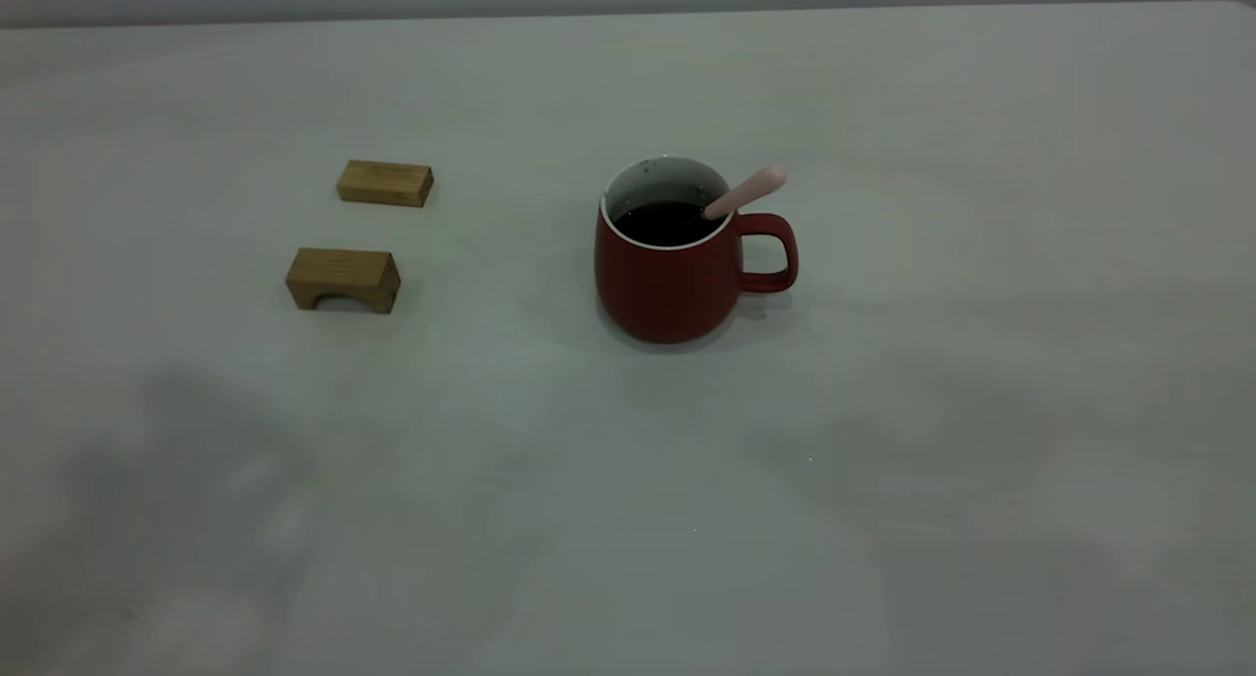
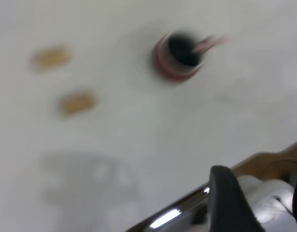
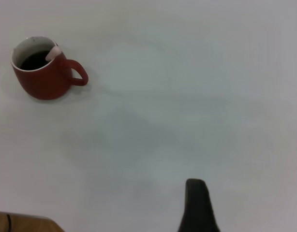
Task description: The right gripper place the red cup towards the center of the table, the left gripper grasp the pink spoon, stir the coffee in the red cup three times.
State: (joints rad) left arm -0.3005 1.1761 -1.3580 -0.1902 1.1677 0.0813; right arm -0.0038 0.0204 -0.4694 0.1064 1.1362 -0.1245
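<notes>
Squat dark-red mug (image 1: 669,282) with dark coffee (image 1: 665,223) stands mid-tabletop (image 1: 628,519); the pale pink spoon (image 1: 746,192) leans on its rim above the handle, held by nothing. Two tan wooden blocks (image 1: 343,279) lie nearer the left edge. Each gripper's opening cannot be told.

off-white table (image 1: 883,117), red cup (image 1: 667,284), two wooden blocks (image 1: 344,280)

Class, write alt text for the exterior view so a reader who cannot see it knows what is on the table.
A dark-red cup of dark coffee stands near the middle of an off-white table, handle to the view's right, with a pink spoon leaning inside against its rim. Two tan wooden blocks lie apart to the view's left. No robot arm shows.
</notes>
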